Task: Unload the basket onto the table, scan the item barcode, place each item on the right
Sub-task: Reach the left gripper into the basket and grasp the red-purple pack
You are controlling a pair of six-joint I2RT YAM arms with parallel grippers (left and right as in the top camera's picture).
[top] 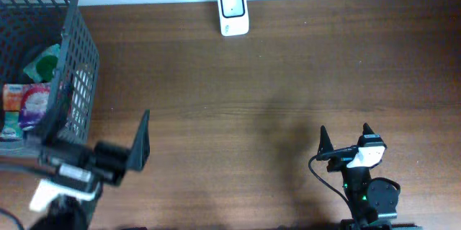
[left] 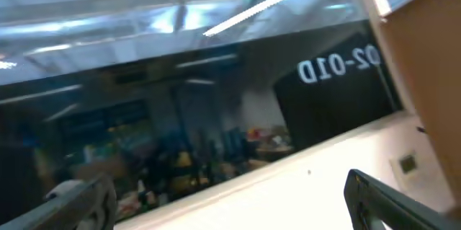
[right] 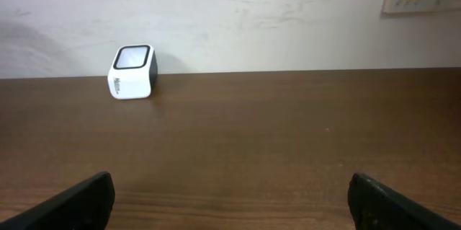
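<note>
Fronting wht wall (right: 252,14), brn wood table (top: 288,78), scanner (top: 233,12)

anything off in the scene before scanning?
Nothing spilled or damaged: scanner sits upright by the wall, packets lie in the basket. Only oddity: left wrist view shows a window and ceiling lights, not the table, so the left fingers aim up.

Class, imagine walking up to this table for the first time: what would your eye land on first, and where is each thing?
A small white barcode scanner stands alone at the far edge of the dark wooden table. A dark mesh basket holding colourful packets fills the far left corner. At the near edge, the right end effector sits open and empty.
</note>
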